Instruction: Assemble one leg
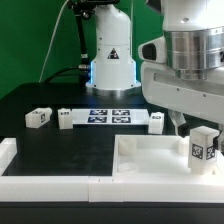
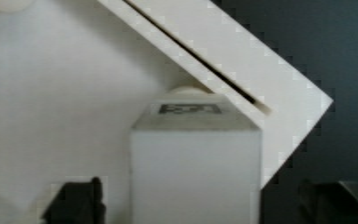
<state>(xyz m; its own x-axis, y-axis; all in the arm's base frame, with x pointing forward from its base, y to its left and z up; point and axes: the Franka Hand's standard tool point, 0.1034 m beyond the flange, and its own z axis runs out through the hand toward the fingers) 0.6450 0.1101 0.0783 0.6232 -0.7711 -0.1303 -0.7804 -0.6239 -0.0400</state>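
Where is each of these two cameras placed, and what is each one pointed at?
Exterior view: off the arm, low at the table's edge, facing the big white square tray with corner sockets, the small white tagged leg block standing in it, and the arm's base; the bulky wrist shows.
Wrist view: on the wrist, looking along the end effector at the leg between its dark fingertips.
Shared: leg and tray.
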